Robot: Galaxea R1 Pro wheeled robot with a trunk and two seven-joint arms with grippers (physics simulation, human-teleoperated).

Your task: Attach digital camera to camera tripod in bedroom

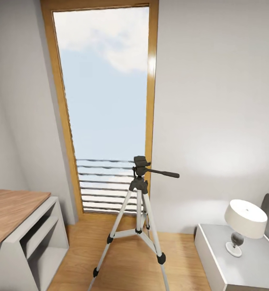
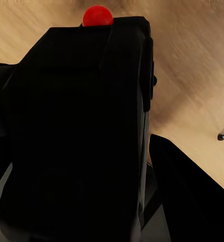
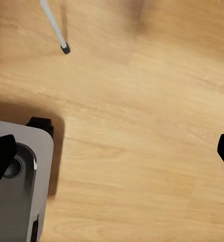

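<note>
Stands upright on the light wood floor (image 1: 130, 262), the camera tripod (image 1: 139, 218), straight ahead in the head view, just before the tall wood-framed window (image 1: 106, 93) set in the grey wall. Legs silver-grey, spread wide, with black joints and black feet; black head bare on top, long pan handle (image 1: 162, 173) reaching out toward the robot's right. To the left, a wood-topped worktop (image 1: 9, 210) over grey open shelves; to the right, a low grey cabinet (image 1: 247, 262) carrying a small white lamp (image 1: 244, 224). In the left wrist view, the digital camera (image 2: 81, 136) held close against the lens, a black body with the red button (image 2: 97, 15) at its far end, gripped by the left tool (image 2: 92, 201), whose dark fingers (image 2: 192, 191) flank the body on either side; below it wood floor and one black tripod foot (image 2: 223, 136). In the right wrist view, the right tool (image 3: 114, 156) spread wide and holding nothing, fingertips (image 3: 1, 154) dark at both edges, above floor, the robot's grey base (image 3: 16, 191) and another thin tripod leg ending in a black foot (image 3: 65, 49).
</note>
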